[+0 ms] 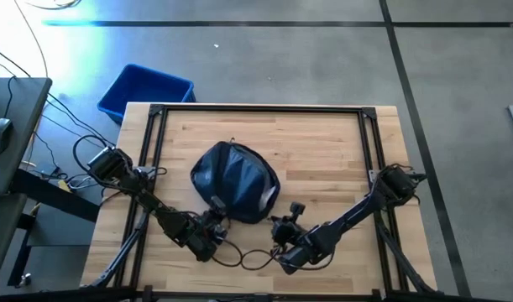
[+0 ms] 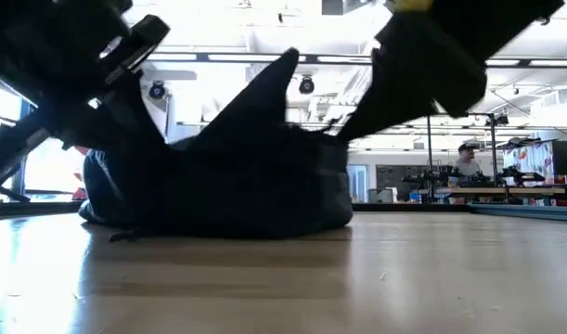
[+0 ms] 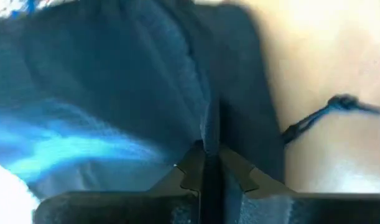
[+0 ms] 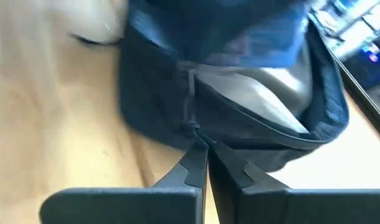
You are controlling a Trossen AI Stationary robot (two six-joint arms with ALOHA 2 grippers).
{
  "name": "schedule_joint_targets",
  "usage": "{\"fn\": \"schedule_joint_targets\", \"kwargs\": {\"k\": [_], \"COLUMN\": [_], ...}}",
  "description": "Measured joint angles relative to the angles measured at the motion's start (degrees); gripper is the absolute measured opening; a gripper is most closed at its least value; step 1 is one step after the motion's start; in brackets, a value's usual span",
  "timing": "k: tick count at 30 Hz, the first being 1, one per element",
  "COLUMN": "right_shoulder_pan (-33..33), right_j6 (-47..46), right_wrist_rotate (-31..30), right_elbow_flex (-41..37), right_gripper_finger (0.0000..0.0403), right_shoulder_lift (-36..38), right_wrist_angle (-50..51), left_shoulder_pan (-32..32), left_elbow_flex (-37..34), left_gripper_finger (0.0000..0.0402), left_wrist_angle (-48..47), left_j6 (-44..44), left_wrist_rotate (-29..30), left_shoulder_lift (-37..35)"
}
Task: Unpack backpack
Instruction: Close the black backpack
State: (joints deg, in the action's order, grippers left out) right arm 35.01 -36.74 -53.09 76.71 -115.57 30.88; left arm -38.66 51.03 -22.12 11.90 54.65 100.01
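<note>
Backpack (image 1: 235, 180): floppy navy fabric, rounded | left gripper pinching fabric, right gripper zipper pull cord

Grey concrete floor (image 1: 323, 59) w/ dark tape lines. Blue plastic bin (image 1: 145, 91) on floor at approx 10 o'clock off the wood counter (image 1: 323, 151). Dark side desk (image 1: 13, 134) at 9 w/ cables. Bright ceiling strip lights (image 2: 218, 57); person (image 2: 465, 160) at far bench.

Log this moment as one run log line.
stage: gripping | left gripper: shut on dark navy soft fabric backpack | right gripper: shut on backpack zipper pull cord | backpack: on wooden table
</note>
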Motion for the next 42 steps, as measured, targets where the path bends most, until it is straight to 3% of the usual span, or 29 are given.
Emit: {"fn": "schedule_joint_targets", "kwargs": {"k": [4,7,13,17,20,25,29,32,37,42], "right_shoulder_pan": [-0.2,0.8,2.2,0.8,-0.6,-3.2,-5.6,-7.1,-8.1,-8.1], "right_j6": [9.9,14.4,14.3,13.1,12.1,4.4,2.2,0.7,1.7,3.1], "right_wrist_rotate": [2.0,-0.3,-2.0,1.0,4.2,4.5,9.3,10.0,6.5,6.2], "right_elbow_flex": [0.0,0.0,0.0,0.0,0.0,0.0,0.1,0.0,0.0,0.0], "right_gripper_finger": [0.0001,0.0001,0.0000,0.0010,0.0044,0.0134,0.0195,0.0218,0.0191,0.0084], "right_shoulder_lift": [0.0,0.0,0.0,0.0,0.0,0.0,-1.0,-2.3,-2.6,-2.6], "right_wrist_angle": [-7.9,-10.6,-11.1,-13.0,-13.8,-11.9,-11.8,-10.5,-10.5,-12.8], "left_shoulder_pan": [-0.1,-1.3,-4.9,-7.1,-7.6,-6.4,-4.8,-3.0,0.2,1.7], "left_elbow_flex": [0.0,0.0,0.0,0.0,0.0,0.0,0.0,0.0,0.0,0.0], "left_gripper_finger": [0.0029,0.0047,0.0077,0.0087,0.0087,0.0087,0.0087,0.0087,0.0087,0.0087], "left_wrist_angle": [-2.8,-5.5,-12.9,-9.7,-2.6,10.3,15.0,16.7,20.5,28.0], "left_j6": [-3.1,-5.0,-14.4,-17.2,-13.3,-3.5,1.7,2.3,3.3,8.8], "left_wrist_rotate": [0.9,1.2,2.7,2.9,2.0,-2.1,-3.0,-3.1,-3.1,-3.2], "left_shoulder_lift": [-1.3,-3.8,-14.2,-20.0,-20.4,-15.2,-10.1,-7.0,-2.5,-0.2]}}
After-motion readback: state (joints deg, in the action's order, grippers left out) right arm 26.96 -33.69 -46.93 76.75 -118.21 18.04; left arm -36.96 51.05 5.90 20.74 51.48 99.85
